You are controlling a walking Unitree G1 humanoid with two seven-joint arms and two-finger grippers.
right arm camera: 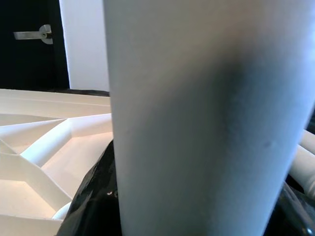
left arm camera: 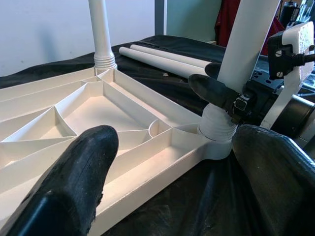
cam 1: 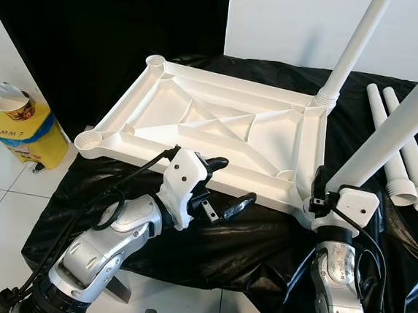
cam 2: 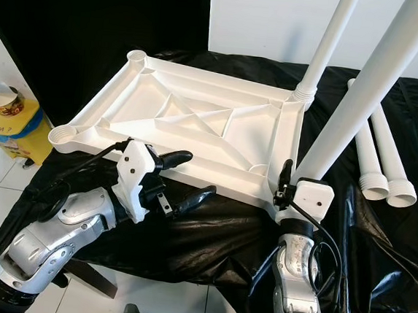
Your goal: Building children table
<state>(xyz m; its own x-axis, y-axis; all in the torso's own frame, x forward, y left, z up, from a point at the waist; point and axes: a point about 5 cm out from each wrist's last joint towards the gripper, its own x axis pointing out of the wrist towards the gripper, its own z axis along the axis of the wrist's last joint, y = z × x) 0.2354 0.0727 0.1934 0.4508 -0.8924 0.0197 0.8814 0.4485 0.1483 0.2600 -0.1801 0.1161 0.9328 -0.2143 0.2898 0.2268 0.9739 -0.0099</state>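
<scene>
The inverted white tabletop (cam 1: 211, 127) lies on a black sheet (cam 1: 245, 240). The right gripper (left arm camera: 224, 96) has its jaws closed around a white leg (cam 1: 386, 135) standing in the tabletop's near right corner socket. The left gripper (cam 1: 221, 187), jaws wide apart and empty, hovers at the tabletop's near edge; two spare legs (cam 1: 406, 159) lie right of the tabletop.

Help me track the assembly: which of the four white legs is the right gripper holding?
The near-right leg, standing at the tabletop's corner nearest the robot's right. The right gripper grips its base. Another leg stands at the far corner; two spare legs lie on the black sheet.
</scene>
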